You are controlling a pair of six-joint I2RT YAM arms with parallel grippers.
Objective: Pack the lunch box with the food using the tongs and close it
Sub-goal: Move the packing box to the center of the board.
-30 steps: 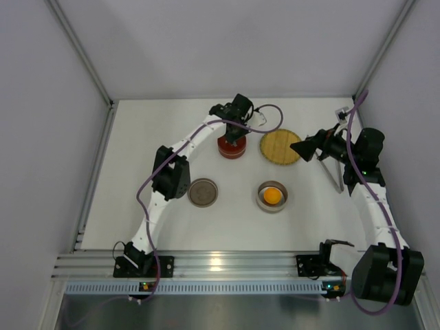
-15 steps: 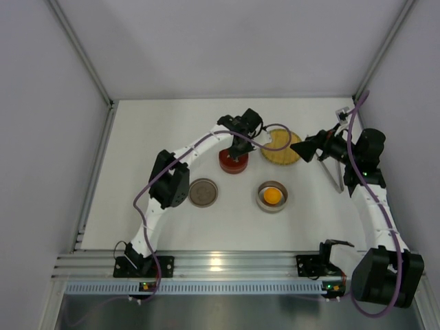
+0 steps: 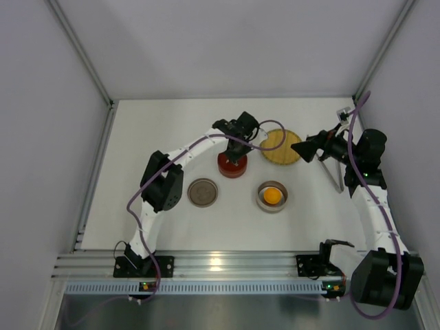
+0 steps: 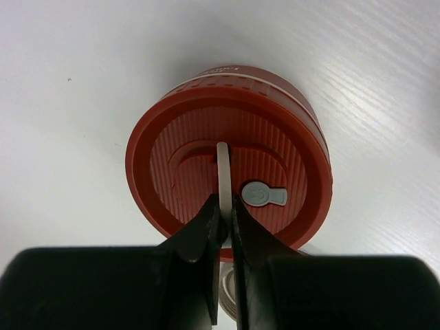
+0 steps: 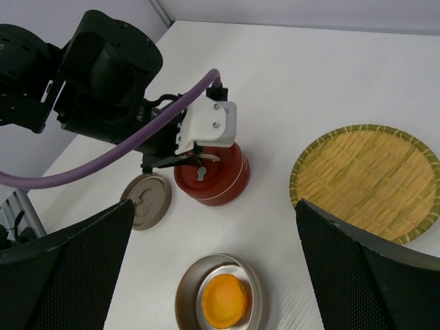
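Observation:
The red round lunch box (image 3: 232, 166) stands mid-table with its ribbed red lid (image 4: 275, 161) on top. My left gripper (image 4: 225, 214) is shut on the lid's thin white handle (image 4: 222, 161), and a sliver of metal rim shows under the lid's near edge. In the top view my left gripper (image 3: 234, 150) sits right over the box. An orange-yellow food piece (image 3: 273, 196) (image 5: 221, 302) lies in a metal bowl (image 5: 184, 289). My right gripper (image 3: 303, 148) (image 5: 214, 210) hangs open and empty above the table. The tongs (image 3: 337, 180) lie at the right, beside the right arm.
A woven bamboo plate (image 3: 280, 146) (image 5: 368, 179) lies right of the lunch box. A flat grey-brown lid (image 3: 203, 192) (image 5: 146, 201) lies to the box's near left. The left arm's purple cable loops over the plate in the top view.
The lunch box has shifted a little toward the near edge with my left gripper on its lid handle, and the left wrist has turned. The right arm has stayed put.

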